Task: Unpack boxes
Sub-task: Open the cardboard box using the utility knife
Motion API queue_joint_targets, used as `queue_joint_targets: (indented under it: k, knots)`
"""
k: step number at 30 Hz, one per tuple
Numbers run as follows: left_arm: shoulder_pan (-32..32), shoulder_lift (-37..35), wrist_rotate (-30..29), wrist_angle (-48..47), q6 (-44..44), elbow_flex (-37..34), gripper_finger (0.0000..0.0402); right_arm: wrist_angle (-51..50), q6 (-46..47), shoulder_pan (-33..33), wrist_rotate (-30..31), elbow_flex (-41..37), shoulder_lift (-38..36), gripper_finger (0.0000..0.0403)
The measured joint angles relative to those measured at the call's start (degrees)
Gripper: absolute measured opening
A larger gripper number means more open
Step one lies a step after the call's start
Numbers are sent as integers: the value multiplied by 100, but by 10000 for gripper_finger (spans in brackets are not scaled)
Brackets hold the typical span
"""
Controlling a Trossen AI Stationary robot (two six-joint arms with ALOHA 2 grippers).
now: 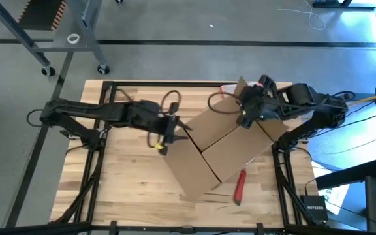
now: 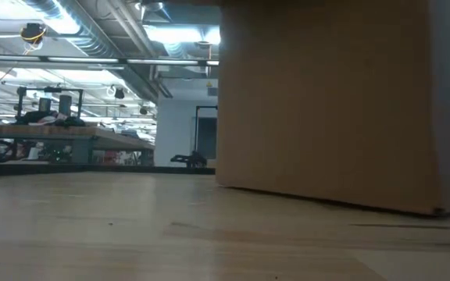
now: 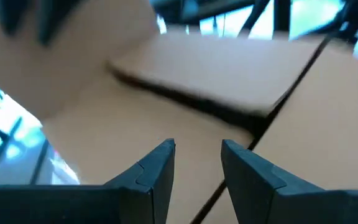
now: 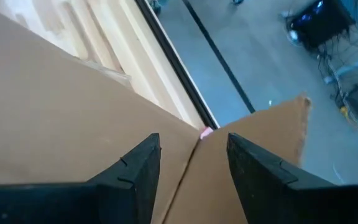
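The brown cardboard box (image 1: 217, 147) lies at an angle on the wooden table, right of the middle, and fills the right of the low view (image 2: 326, 101). Its bottom rests on the tabletop. One flap (image 1: 240, 88) sticks out toward the far edge. My left gripper (image 1: 178, 128) stands open at the box's left edge, above the top flaps (image 3: 197, 158). My right gripper (image 1: 245, 121) is open over the far right part of the box, with the seam between two flaps (image 4: 193, 155) showing through its gap. Nothing sits between either pair of fingers.
A red-handled tool (image 1: 239, 186) lies on the table by the box's near right side. A small pink thing (image 1: 227, 88) shows at the far edge, by the flap. The wood to the left of the box (image 1: 116, 170) is bare.
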Motion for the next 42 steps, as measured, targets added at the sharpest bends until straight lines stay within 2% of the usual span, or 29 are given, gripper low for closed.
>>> queue_joint_targets:
  k: [4,9,18,23,25,30,35,38,42]
  knots:
    - [258,402,408,-345,-39,5,127,0,-146,-300,-240,0,0,178]
    - [294,506,458,-982,-345,52,127,3,-253,-478,-356,-2,2,179]
    - [-176,-238,309,-1990,-1360,-23,127,17,-282,-894,-1061,-211,7,178]
    - [-340,-424,319,-2344,-1785,-7,127,5,-314,-1187,-1154,-397,2,179]
    - [-370,-434,309,-2409,-1893,-7,127,40,-303,-1284,-1220,-508,4,179]
    - [-426,-432,268,-2346,-1982,-7,127,334,-307,-1406,-2110,-1072,4,179]
    - [-431,-421,241,-2251,-1932,-9,127,617,-440,-1391,-2262,-1865,2,178]
    - [-433,-421,113,-2236,-1936,-9,127,952,-509,-1396,-2572,-2246,2,178]
    - [-436,-412,-1,-2143,-1934,-19,127,957,-735,-1399,-2804,-2223,2,178]
